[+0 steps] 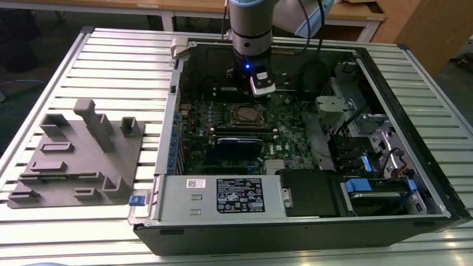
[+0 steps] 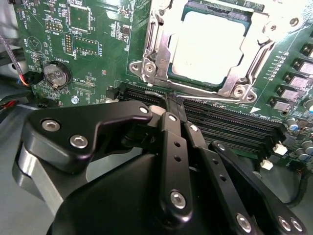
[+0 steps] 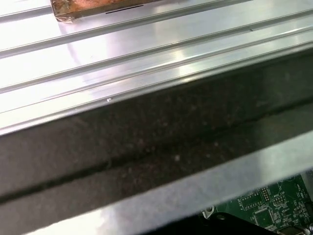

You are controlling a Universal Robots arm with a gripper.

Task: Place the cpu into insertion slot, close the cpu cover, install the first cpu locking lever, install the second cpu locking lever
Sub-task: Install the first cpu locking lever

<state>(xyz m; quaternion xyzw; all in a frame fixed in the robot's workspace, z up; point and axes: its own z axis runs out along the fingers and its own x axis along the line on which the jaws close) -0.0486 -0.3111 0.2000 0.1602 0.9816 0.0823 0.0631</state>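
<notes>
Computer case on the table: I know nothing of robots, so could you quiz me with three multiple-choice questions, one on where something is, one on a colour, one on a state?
1. Where is the cpu? A on the grey tray; B in the insertion slot; C on the table slats.
2. What colour is the motherboard? A green; B red; C white.
3. How is the cpu cover? A standing upright; B lying off the board; C down over the cpu.
Answers: B, its pale top sits inside the socket's rim; A, the board shows green in the second wrist view; C, the silver frame lies flat over the chip's edges.
</notes>
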